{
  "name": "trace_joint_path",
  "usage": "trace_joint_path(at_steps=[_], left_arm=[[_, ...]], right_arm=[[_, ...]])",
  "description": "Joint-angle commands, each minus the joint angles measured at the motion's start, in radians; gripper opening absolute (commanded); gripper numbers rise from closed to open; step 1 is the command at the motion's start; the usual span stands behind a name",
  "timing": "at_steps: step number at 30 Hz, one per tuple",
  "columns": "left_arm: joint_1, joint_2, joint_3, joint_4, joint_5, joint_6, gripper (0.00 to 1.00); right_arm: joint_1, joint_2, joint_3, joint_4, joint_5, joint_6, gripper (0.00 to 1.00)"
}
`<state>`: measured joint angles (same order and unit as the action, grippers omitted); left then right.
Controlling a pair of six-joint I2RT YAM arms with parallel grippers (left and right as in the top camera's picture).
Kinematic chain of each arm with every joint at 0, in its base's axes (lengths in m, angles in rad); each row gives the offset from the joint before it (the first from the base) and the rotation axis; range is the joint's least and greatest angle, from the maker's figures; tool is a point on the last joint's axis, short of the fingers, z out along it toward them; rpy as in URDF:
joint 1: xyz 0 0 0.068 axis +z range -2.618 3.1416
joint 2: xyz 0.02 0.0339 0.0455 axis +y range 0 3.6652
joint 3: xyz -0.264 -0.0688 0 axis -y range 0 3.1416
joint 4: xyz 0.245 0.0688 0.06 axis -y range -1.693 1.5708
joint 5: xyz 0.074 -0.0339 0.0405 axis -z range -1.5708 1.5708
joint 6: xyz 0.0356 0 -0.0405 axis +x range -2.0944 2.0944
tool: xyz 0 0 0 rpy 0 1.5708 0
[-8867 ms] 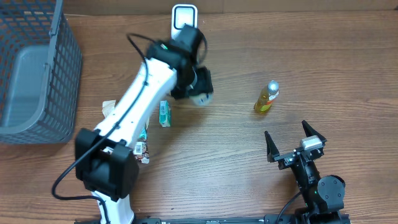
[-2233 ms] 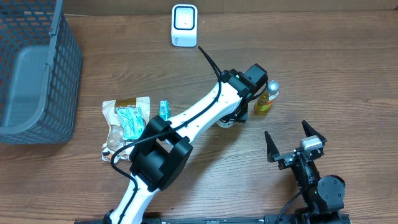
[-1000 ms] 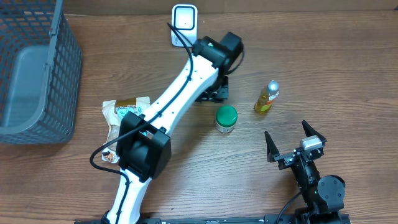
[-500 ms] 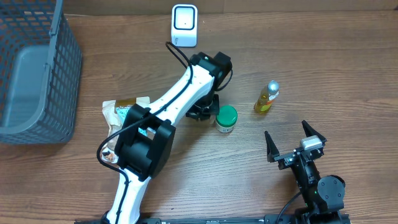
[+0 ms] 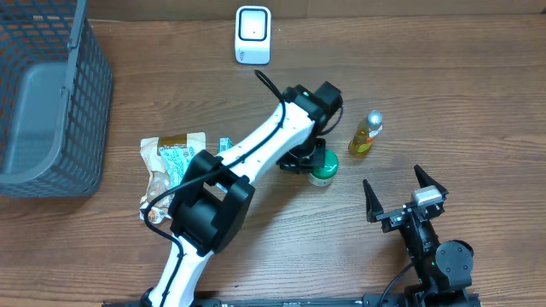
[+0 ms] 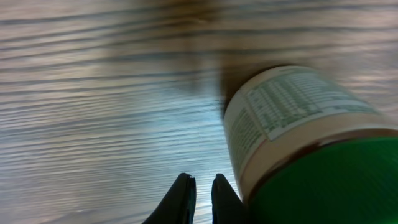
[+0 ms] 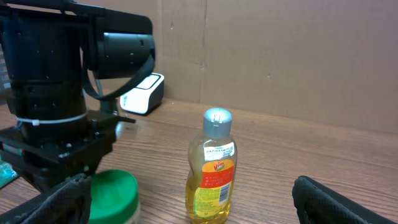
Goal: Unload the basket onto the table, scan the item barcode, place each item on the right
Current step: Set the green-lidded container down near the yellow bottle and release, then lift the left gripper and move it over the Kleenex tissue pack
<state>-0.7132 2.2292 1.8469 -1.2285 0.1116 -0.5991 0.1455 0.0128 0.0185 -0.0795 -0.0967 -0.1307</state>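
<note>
1. Right gripper (image 5: pixel 394 194): parked nearest you, jaws spread wide and holding nothing. The risk is low unless you swing a carried item across it.
2. Left gripper (image 6: pixel 199 190): jaws all but pressed together with nothing between them. The tips are low over the table (image 5: pixel 478 85), just beside the jar. Hazard: if you advance like this you will shove the jar rather than grip it, so spread the jaws before closing in.
3. Green-lidded jar (image 6: pixel 292 124): by my reading, the item to scan. It sits mid-table, apparently upright, unheld, right next to the left fingertips. Hazard: a sideways nudge may tip or roll it, and its smooth round wall may slip out of a shallow pinch.
4. Yellow bottle (image 5: pixel 365 133): upright, near the jar and a little beyond it. Hazard: a pushed jar or your passing wrist could knock it over.
5. Scanner (image 5: pixel 252 34): at the far edge, well apart from the jar. Hazard: that is a long carry on a weak grip. You cannot tell where the barcode sits, so it may face away from the window.
</note>
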Motion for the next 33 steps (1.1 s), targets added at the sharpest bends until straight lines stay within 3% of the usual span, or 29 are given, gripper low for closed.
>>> trace_joint_path(at_steps=[1, 5, 12, 29, 33], left_arm=[[-0.036, -0.018, -0.006, 0.017, 0.029, 0.001, 0.11], [-0.06, -0.018, -0.006, 0.034, 0.029, 0.002, 0.04], [-0.037, -0.022, 0.037, 0.0, 0.027, 0.061, 0.04], [0.172, -0.208, 0.139, -0.167, -0.145, 0.091, 0.04], [0.241, -0.208, 0.138, -0.221, -0.145, 0.111, 0.09]], right_arm=[[-0.003, -0.01, -0.011, 0.003, 0.006, 0.002, 1.0], [-0.003, -0.01, -0.011, 0.003, 0.006, 0.002, 1.0], [-0.003, -0.01, -0.011, 0.003, 0.006, 0.002, 1.0], [-0.003, -0.01, -0.011, 0.003, 0.006, 0.002, 1.0], [-0.003, -0.01, -0.011, 0.003, 0.006, 0.002, 1.0]])
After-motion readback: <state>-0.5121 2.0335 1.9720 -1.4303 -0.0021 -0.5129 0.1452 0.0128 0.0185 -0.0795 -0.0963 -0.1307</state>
